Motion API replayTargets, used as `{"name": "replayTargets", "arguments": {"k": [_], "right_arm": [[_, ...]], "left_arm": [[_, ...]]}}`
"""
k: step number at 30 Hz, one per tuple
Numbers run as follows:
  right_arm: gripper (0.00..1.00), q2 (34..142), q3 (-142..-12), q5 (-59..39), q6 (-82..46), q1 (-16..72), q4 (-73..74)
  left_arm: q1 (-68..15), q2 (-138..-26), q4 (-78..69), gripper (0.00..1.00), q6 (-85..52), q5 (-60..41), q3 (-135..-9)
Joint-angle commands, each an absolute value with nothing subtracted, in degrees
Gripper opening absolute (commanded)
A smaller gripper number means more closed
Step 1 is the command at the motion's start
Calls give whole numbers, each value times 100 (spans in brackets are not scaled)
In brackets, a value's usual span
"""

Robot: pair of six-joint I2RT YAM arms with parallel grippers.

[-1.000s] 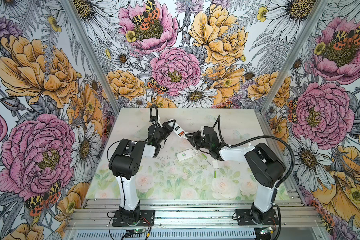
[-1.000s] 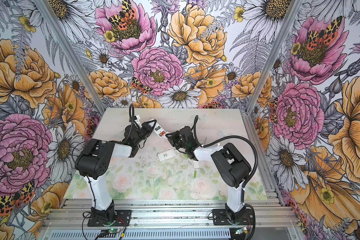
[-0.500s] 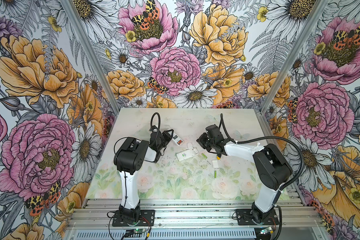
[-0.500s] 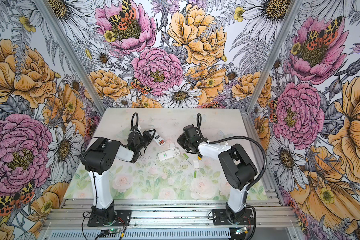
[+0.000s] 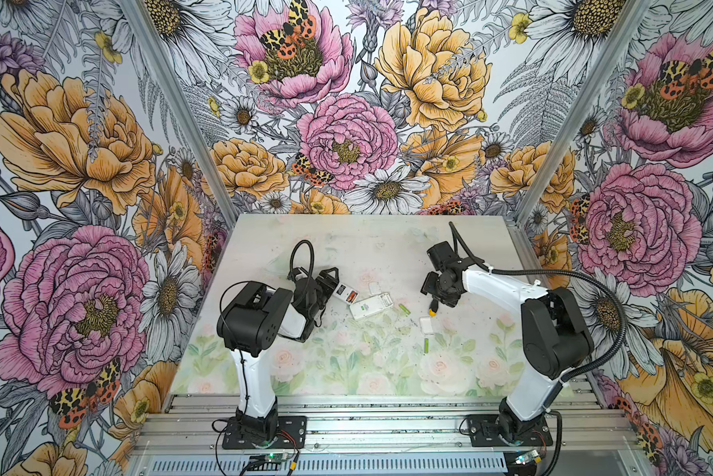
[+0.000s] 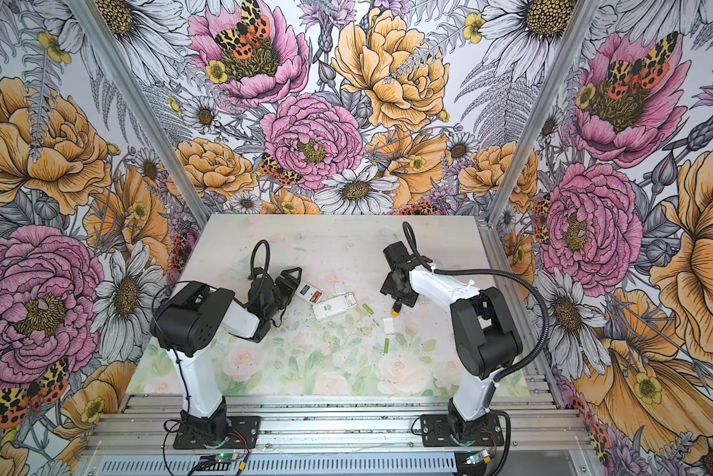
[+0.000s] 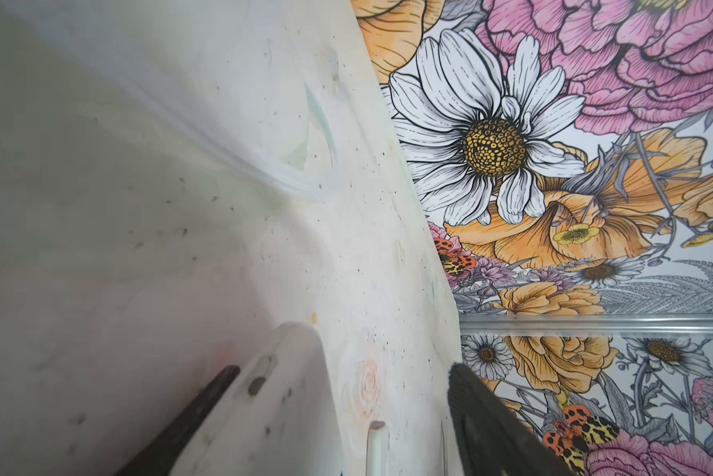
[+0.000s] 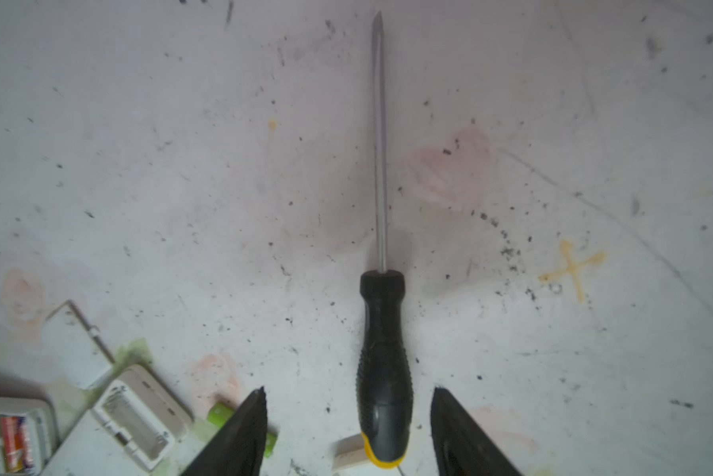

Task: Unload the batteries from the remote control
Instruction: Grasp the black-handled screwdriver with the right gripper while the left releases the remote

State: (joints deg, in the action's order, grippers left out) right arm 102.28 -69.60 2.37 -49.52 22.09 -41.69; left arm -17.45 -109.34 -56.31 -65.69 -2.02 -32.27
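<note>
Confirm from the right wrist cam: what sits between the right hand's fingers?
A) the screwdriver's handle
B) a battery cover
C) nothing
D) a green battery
A: the screwdriver has its black-and-yellow handle between the fingers of the open right hand, and both fingers stand clear of it.

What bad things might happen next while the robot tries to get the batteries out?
1. The small remote still holds batteries but lies loose by the open left gripper; prying might just push it away.
2. A green battery lies loose near the right gripper; a bump might roll it away.
3. The screwdriver lies unheld on the table; a skewed grab might flick it.
</note>
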Motion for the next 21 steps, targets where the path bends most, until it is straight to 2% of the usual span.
{"name": "replayTargets", "arguments": {"k": [1, 2, 5, 7, 9, 11, 14, 17, 21], "right_arm": [[65, 10518, -7145, 413, -4376, 2171, -4533], [65, 10573, -7152, 398, -4344, 2122, -4499], [60, 10933, -7310, 240, -4165, 2049, -4517], [48, 11092, -7326, 235, -4129, 2049, -4476], [29, 11119, -7389, 256, -3963, 2056, -4464], [18, 10943, -7400, 336, -3681, 2038, -4499], [7, 10543, -7427, 253, -2781, 1978, -4554], [4, 9997, -7627, -433, -1597, 2036, -4682], [3, 9469, -8054, -1110, -397, 2483, -5150]], "left_arm": [[-1774, -10494, -4814, 96, -7027, 215, -2774], [-1765, -10128, -4554, 99, -7157, 268, -2637], [-1801, -9252, -3025, 99, -7410, 358, -2517], [-1843, -8581, -2008, 99, -7393, 473, -2586], [-1876, -7827, -643, 99, -7142, 597, -2964], [-1946, -7236, 577, 99, -6700, 755, -3547], [-2015, -6798, 1981, 99, -6061, 763, -4589], [-2021, -6751, 2054, 99, -5971, 141, -5181], [-2056, -7347, 1672, 99, -6304, -904, -5751]]}}
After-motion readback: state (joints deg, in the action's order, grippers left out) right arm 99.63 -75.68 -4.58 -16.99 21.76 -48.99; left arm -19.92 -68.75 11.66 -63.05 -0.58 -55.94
